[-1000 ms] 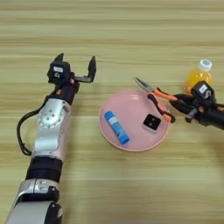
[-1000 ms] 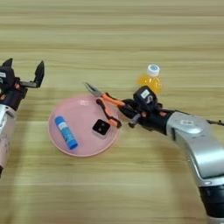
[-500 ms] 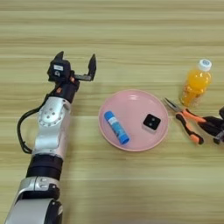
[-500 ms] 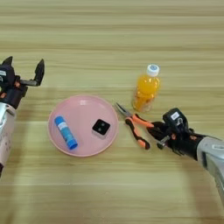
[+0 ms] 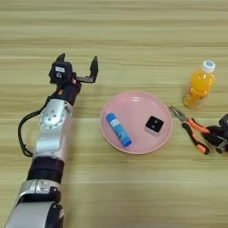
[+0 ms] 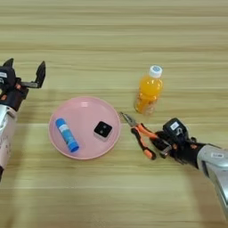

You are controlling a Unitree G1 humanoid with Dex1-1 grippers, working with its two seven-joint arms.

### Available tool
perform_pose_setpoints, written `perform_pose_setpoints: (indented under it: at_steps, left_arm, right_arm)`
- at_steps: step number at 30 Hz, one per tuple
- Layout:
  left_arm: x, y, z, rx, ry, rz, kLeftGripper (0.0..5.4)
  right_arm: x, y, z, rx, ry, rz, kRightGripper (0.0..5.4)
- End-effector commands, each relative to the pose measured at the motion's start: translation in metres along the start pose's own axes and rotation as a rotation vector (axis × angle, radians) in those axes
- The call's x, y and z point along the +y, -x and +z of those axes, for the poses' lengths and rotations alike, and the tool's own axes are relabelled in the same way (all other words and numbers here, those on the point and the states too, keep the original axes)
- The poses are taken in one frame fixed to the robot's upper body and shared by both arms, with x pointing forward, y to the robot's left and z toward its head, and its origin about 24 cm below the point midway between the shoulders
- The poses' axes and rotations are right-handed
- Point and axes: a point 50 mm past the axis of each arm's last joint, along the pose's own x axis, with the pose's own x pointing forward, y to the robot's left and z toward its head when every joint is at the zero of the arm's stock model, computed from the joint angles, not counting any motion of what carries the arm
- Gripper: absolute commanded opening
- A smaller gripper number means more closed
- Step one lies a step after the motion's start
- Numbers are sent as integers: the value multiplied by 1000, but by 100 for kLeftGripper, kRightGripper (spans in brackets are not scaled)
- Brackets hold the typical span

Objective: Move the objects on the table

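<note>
A pink plate (image 6: pixel 84 129) sits at the centre of the wooden worktop (image 6: pixel 111 40), a little left of the middle in the right eye view. On it lie a blue glue stick (image 6: pixel 67 135), angled from upper left to lower right, and a small black block (image 6: pixel 103 130) on the right half, the two well apart. Just right of the plate's rim rest the pliers (image 6: pixel 139 134), nose pointing up-left toward the plate but not touching it. The right end effector (image 6: pixel 165 143), at lower right, is closed on the end of the pliers' upper handle. The juice bottle (image 6: pixel 148 91) stands upright just above the pliers, near but apart from them.

The left end effector (image 5: pixel 76 67) is at the left of the frame, above and left of the plate, fingers spread wide and holding nothing. The whole upper band of the worktop is bare, as is the lower strip beneath the plate.
</note>
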Motion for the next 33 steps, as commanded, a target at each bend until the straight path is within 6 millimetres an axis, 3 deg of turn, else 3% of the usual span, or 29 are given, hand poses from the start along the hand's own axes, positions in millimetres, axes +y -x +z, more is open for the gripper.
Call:
perform_pose_setpoints:
  at_steps: [1, 8, 17, 33]
  left_arm:
    - [0, -2, 1, -1, -15, -12, 540]
    - [-1, -2, 0, 1, -16, -17, 540]
    - [-4, -2, -1, 0, -16, -22, 540]
    - [-9, -3, -2, -7, -18, -18, 540]
  right_arm:
    - [-1, -2, 4, -11, 21, 2, 175]
    - [0, 2, 23, -105, 52, 10, 243]
    - [22, 8, 52, -236, 98, 135, 339]
    - [51, -32, 86, -262, 169, 289, 511]
